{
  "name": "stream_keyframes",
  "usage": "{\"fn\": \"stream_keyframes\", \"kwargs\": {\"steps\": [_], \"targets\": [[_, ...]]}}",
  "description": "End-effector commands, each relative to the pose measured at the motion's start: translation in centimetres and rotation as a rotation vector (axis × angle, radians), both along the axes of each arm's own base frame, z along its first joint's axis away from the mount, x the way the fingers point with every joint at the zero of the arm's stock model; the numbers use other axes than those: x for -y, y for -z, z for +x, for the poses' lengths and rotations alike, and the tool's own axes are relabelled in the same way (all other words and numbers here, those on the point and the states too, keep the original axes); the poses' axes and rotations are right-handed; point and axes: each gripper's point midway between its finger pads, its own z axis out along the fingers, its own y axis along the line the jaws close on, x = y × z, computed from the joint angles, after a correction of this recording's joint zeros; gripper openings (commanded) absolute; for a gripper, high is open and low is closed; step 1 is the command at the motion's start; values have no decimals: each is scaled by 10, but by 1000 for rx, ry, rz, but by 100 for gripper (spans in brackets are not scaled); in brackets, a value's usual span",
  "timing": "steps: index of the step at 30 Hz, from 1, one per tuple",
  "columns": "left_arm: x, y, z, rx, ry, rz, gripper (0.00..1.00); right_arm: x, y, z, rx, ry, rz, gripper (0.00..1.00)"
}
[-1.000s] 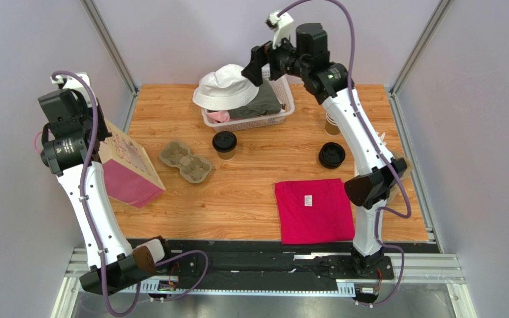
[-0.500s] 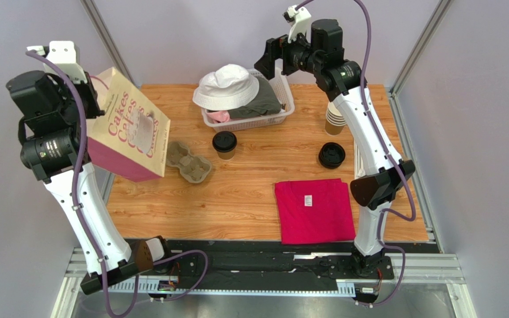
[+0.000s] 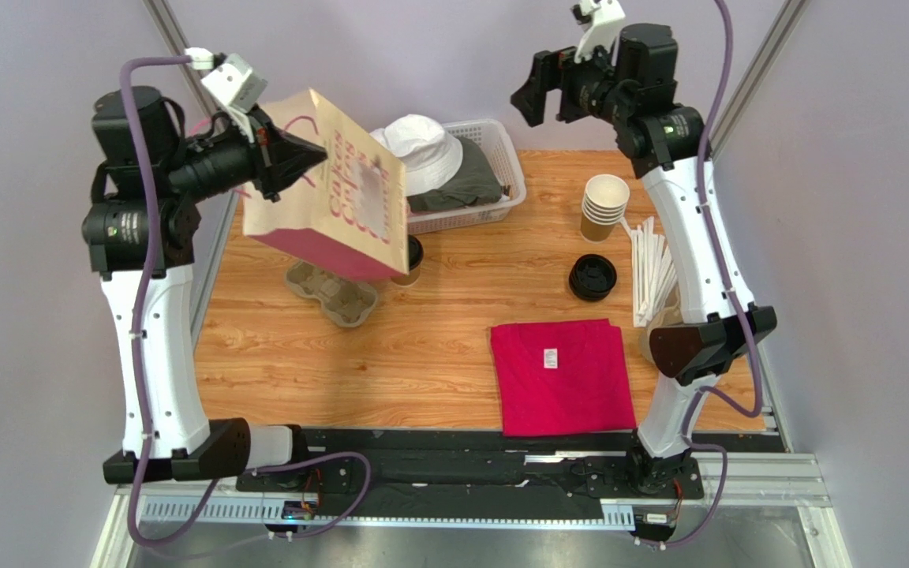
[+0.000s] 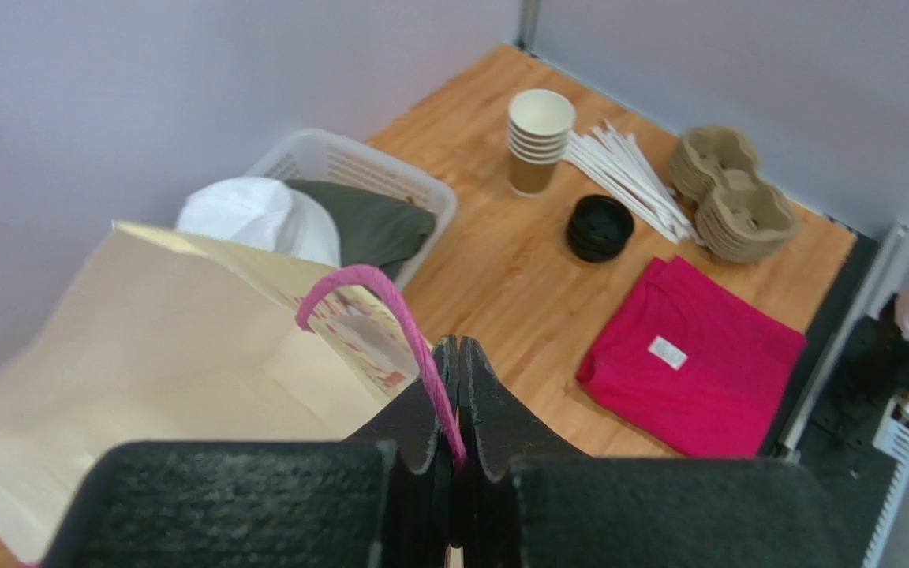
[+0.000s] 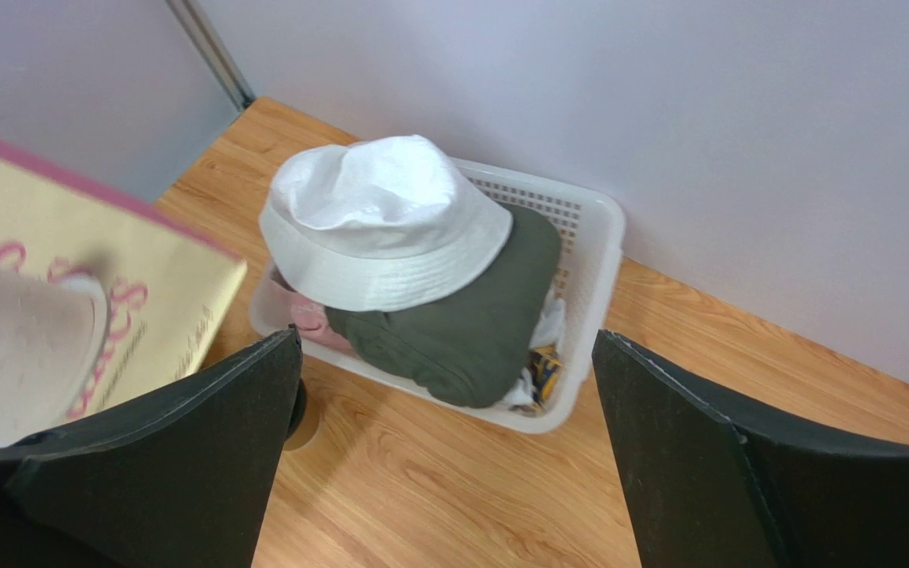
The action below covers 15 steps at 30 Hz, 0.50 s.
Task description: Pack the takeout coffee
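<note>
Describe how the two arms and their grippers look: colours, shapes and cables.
The left arm and the right arm both have slim white links joined by black cylindrical joints. A purple cable runs along each arm. The left gripper and the right gripper have black, wedge-shaped fingers. A small white housing sits on each wrist.

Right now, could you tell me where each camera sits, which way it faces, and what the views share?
Top external: above and behind the arms, looking down at the table; both arms show, left gripper shut on bag, right gripper open.
Left wrist: high, looking down across shirt and cups; shut fingers pinch the bag's handle.
Right wrist: high, looking down at the basket; open fingers show.
Shared: basket, hat.
</note>
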Motion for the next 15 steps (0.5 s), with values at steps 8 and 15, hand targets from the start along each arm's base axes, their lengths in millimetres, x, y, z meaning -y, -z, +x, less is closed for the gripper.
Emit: {"fn": "stream_keyframes", "kwargs": {"steps": [8, 15], "targets": [[87, 35, 4, 31, 476, 57, 0, 64, 17, -41, -88, -6, -80, 100], [116, 86, -34, 52, 728, 287, 0, 56, 29, -59, -115, -109, -123, 100]]}}
